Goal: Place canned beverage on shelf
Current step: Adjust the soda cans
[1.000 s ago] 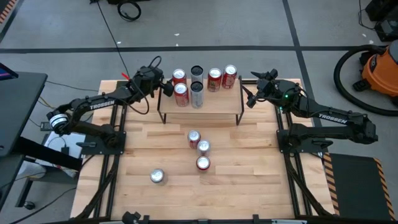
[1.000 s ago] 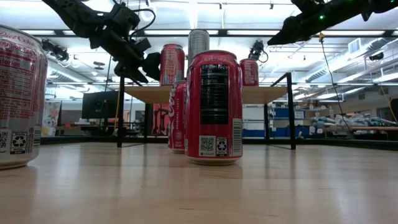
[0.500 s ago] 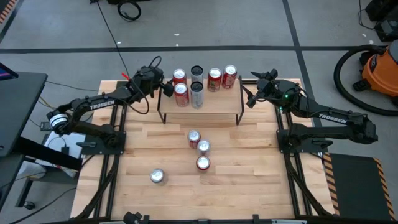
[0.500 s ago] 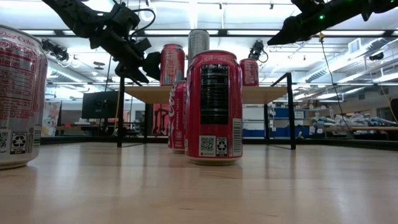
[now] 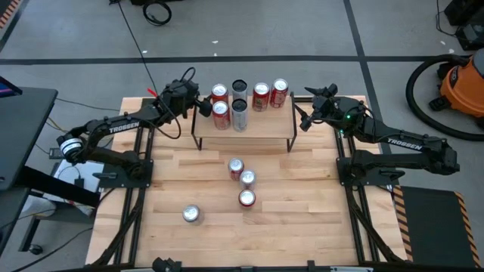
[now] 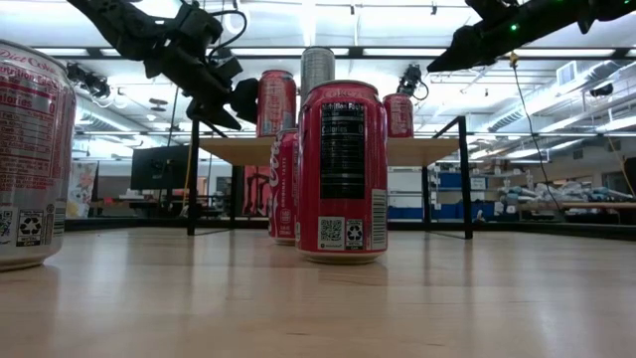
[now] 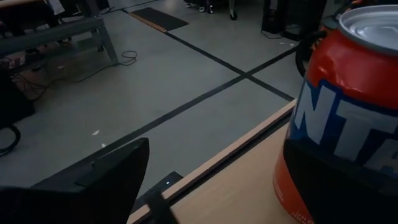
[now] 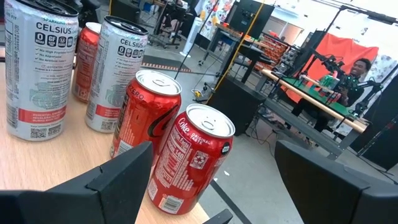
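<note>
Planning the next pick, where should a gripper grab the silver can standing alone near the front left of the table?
Grip the silver can around its mid body, coming down from above with fingers on opposite sides. It stands upright and alone on the table, the red cans well off.

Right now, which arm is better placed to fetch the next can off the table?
Probably right: its pincer hangs open and free beside the shelf, while the left pincer is open beside a red can.

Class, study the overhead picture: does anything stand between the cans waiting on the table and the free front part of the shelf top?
Nothing visible does. The table cans face the shelf, whose front strip is bare on the right half.
</note>
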Robot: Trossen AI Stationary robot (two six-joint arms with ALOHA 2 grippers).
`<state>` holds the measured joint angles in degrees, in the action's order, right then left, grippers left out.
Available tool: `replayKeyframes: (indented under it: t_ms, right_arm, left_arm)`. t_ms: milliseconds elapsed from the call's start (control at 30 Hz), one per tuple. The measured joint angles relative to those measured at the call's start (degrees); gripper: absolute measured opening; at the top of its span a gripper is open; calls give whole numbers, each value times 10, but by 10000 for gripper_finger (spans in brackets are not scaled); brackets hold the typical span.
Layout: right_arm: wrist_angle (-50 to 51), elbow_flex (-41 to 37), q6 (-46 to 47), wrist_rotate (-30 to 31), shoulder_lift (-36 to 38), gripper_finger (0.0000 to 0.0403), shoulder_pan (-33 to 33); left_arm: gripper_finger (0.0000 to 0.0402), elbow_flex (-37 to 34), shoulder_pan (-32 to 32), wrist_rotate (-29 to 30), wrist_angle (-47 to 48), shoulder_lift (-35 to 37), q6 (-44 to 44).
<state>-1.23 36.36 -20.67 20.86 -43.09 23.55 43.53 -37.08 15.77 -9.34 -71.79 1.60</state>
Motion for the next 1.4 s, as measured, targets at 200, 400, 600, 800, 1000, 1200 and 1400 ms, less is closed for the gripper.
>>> replayKeyframes:
  t_ms: [200, 400, 600, 800, 1000, 1200, 1400]
  right_arm:
    - [0, 0, 0, 0, 0, 347, -4]
    - [0, 0, -4, 5, 0, 347, -15]
    - [0, 0, -5, 5, 0, 347, -15]
    - [-2, 0, -5, 6, 0, 347, -15]
    - [-4, 0, -5, 6, 0, 347, -15]
    - [-4, 0, -5, 6, 0, 347, -15]
    - [-4, 0, -5, 6, 0, 347, -15]
  left_arm:
    - [384, 0, 15, 0, -21, -12, 3]
    - [384, 1, 20, 34, -19, -13, -12]
    - [384, 1, 19, 42, -15, 0, -32]
    - [384, 1, 19, 45, -11, 15, -38]
    - [384, 0, 21, 38, -8, 5, -16]
    - [384, 0, 30, 43, -18, 4, -9]
    - [384, 0, 52, 61, -34, 4, -10]
